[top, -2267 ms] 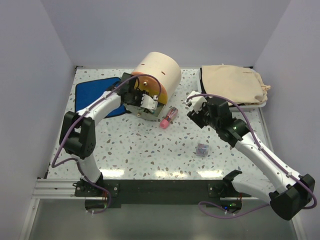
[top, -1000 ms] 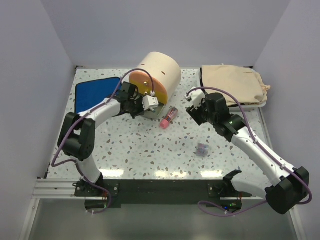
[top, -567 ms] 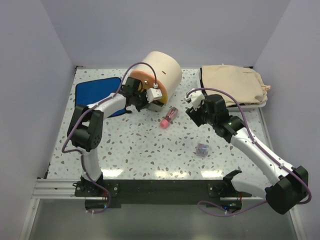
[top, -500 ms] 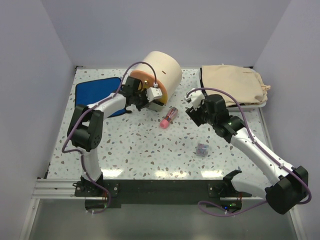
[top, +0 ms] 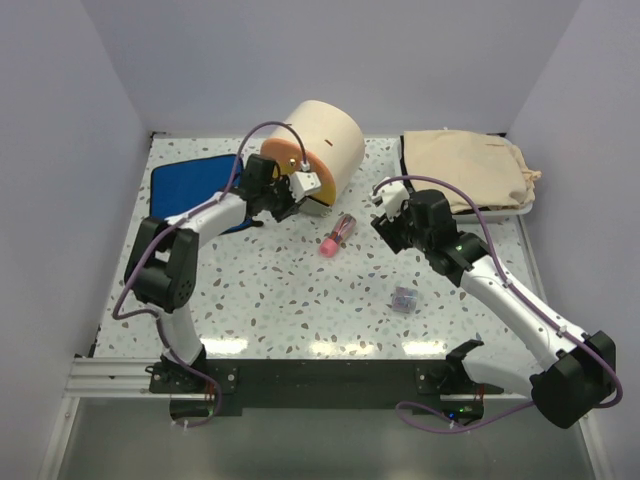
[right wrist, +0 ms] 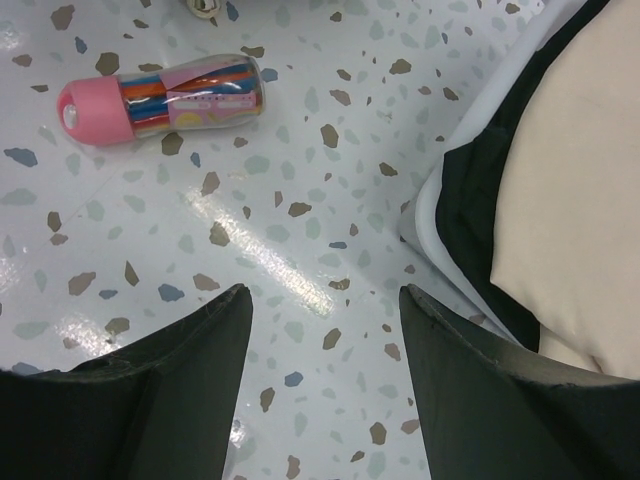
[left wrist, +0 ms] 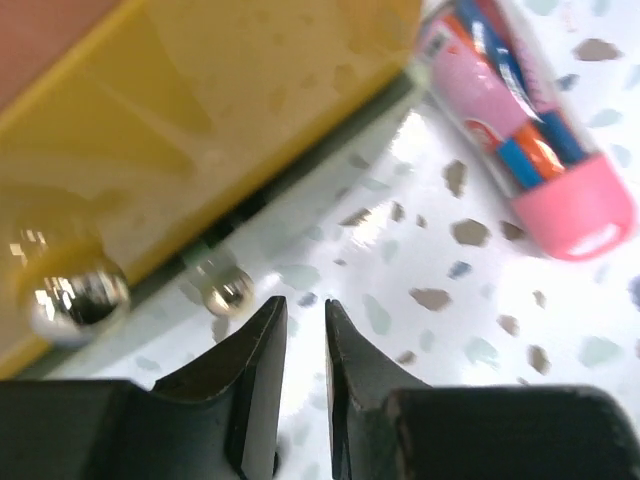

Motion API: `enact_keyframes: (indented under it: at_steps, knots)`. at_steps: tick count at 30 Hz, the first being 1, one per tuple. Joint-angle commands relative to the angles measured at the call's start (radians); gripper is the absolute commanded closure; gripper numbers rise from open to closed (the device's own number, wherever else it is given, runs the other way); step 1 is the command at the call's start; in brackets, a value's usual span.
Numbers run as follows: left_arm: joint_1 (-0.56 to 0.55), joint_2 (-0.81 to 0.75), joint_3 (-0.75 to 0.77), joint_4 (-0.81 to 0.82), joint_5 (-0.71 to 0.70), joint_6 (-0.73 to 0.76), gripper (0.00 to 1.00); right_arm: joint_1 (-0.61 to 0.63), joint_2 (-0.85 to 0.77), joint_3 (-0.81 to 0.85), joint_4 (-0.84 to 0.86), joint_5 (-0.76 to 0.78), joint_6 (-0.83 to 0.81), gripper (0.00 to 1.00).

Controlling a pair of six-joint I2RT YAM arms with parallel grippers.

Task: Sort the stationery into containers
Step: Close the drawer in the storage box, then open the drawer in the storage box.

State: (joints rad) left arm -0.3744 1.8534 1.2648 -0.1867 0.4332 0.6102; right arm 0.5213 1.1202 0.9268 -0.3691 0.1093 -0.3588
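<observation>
left hand (left wrist: 302, 308) barely parted, empty, at yellow drawer (left wrist: 200, 100) beside its knob (left wrist: 75, 298). right hand (right wrist: 322, 295) spread, empty, near pink tube (right wrist: 160, 98) lying on counter (right wrist: 280, 250). Step looks like drawer work: next, close the left hand.

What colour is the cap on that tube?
The cap is pink, clearest in the right wrist view.
</observation>
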Motion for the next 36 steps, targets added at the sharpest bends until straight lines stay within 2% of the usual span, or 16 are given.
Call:
enact_keyframes:
  at_steps: [1,4,5,6,7,8,10,14,19,23,24,27,36]
  knots:
    - [-0.001,-0.236,-0.091,-0.025,0.082,-0.055,0.7,-0.004,-0.007,0.001,0.033,-0.007,0.03,0.36]
    - [-0.001,-0.396,-0.163,-0.04,0.052,-0.142,0.61,-0.009,0.004,0.015,0.033,-0.01,0.058,0.35]
    - [-0.001,-0.436,-0.197,-0.011,-0.003,-0.215,0.48,-0.009,0.007,0.021,0.036,-0.011,0.073,0.35]
    - [0.0,-0.503,-0.212,0.01,-0.036,-0.257,0.43,-0.01,0.015,0.033,0.036,-0.011,0.081,0.34]
    - [0.002,-0.526,-0.225,0.035,-0.075,-0.298,0.0,-0.01,0.03,0.04,0.041,-0.016,0.087,0.33]
    - [0.006,-0.545,-0.226,0.049,-0.114,-0.369,0.0,-0.01,0.041,0.049,0.048,-0.017,0.099,0.33]
    - [0.023,-0.554,-0.211,0.05,-0.18,-0.409,0.0,-0.01,0.065,0.085,0.058,-0.019,0.113,0.31]
    - [0.029,-0.472,-0.06,-0.018,-0.228,-0.396,0.0,-0.01,0.171,0.156,0.102,-0.014,0.173,0.3]
    - [0.037,-0.318,0.1,-0.106,-0.218,-0.352,0.18,-0.023,0.309,0.306,0.098,-0.02,0.23,0.3]
    - [0.046,-0.205,0.18,-0.146,-0.174,-0.352,0.27,-0.067,0.481,0.509,0.003,-0.016,0.283,0.3]
    - [0.048,-0.191,0.189,-0.148,-0.166,-0.351,0.27,-0.108,0.548,0.597,-0.017,-0.061,0.306,0.3]
    - [0.048,-0.149,0.203,-0.142,-0.165,-0.349,0.27,-0.183,0.628,0.722,-0.054,-0.143,0.406,0.32]
    - [0.051,-0.066,0.254,-0.146,-0.169,-0.351,0.26,-0.195,0.694,0.774,0.044,-0.192,0.365,0.32]
